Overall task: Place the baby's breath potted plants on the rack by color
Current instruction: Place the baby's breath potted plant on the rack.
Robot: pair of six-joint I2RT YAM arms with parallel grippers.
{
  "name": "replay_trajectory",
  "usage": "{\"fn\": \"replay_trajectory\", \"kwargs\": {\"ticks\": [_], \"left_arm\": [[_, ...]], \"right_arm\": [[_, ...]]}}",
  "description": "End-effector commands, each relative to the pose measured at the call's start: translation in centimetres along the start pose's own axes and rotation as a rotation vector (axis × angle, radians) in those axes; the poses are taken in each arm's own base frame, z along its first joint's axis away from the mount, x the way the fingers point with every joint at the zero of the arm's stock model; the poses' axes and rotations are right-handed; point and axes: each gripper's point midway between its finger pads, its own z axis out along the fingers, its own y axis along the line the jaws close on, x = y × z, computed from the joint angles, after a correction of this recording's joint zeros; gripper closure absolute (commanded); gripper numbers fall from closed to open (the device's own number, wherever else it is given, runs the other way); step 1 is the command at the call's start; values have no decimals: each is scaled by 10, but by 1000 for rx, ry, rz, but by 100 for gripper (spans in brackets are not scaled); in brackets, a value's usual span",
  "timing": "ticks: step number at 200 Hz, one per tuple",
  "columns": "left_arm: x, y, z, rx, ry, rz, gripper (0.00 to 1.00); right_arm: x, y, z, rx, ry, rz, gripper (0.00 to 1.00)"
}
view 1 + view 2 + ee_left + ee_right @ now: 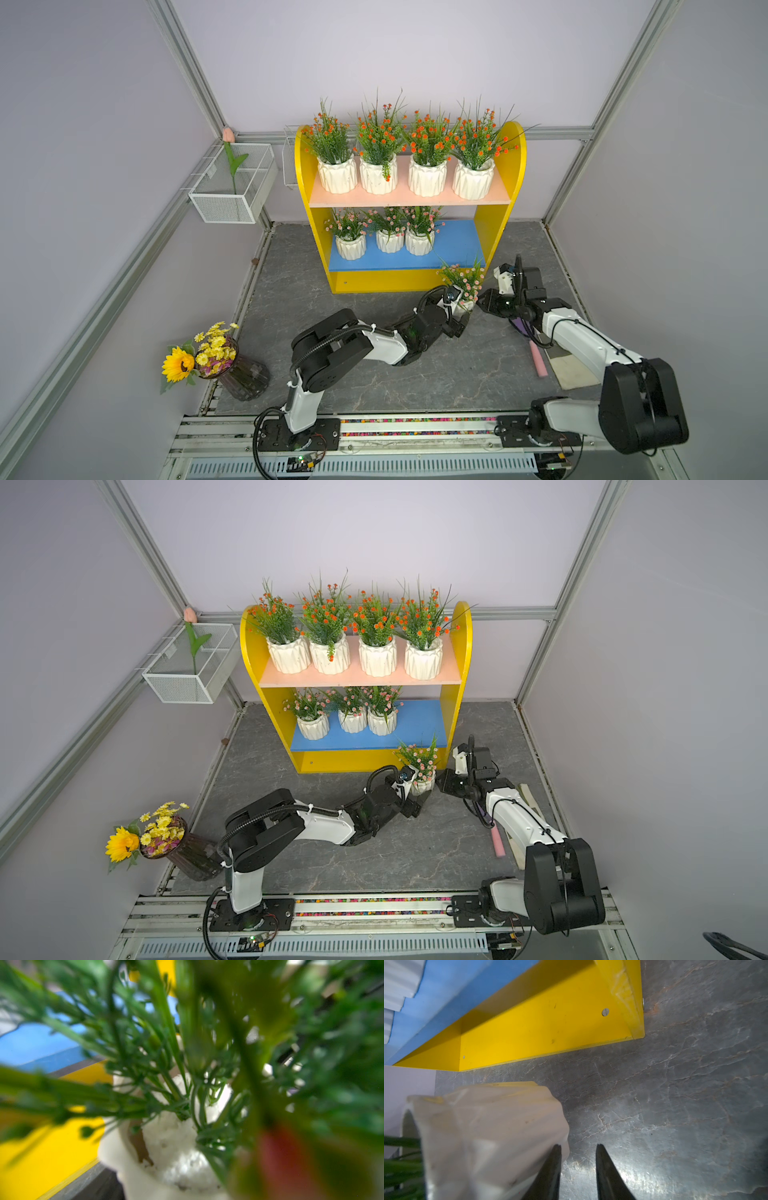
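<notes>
Item: fourth pink-bloom pot.
Location: low before right foot of rack; whether resting on surface, cannot tell.
Grip: left gripper apparently pinching pot, sparing sprigs.
Right gripper: slightly spread, empty, just beside pot.
Destination, by color: gap on blue lower board beside three pink pots.
Pink upper board: full, four orange pots.

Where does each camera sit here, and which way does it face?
Top views: high behind the robot, looking down at the rack; left arm and right arm show.
Left wrist: on the left arm, buried in the pink plant, facing the blue board; arm itself unseen.
Right wrist: low on the right arm, facing the rack's foot; open right pincer shows.
Shared: both wrist views catch the pink plant and blue board.
</notes>
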Motion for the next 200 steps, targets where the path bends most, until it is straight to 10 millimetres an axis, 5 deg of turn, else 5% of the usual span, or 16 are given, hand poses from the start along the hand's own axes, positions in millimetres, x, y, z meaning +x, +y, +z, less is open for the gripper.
{"fn": "replay_trajectory", "kwargs": {"ticks": [1, 97, 200], "left_arm": [[-69, 2, -4, -9, -163, -24, 21], [-116, 22, 1, -44, -228, -5, 22], [-149, 46, 34, -68, -227, -9, 22]], "right_arm": [[-9, 12, -2, -45, -17, 2, 68], [-10, 9, -8, -20, -27, -12, 68], [5, 0, -37, 25, -49, -18, 68]]}}
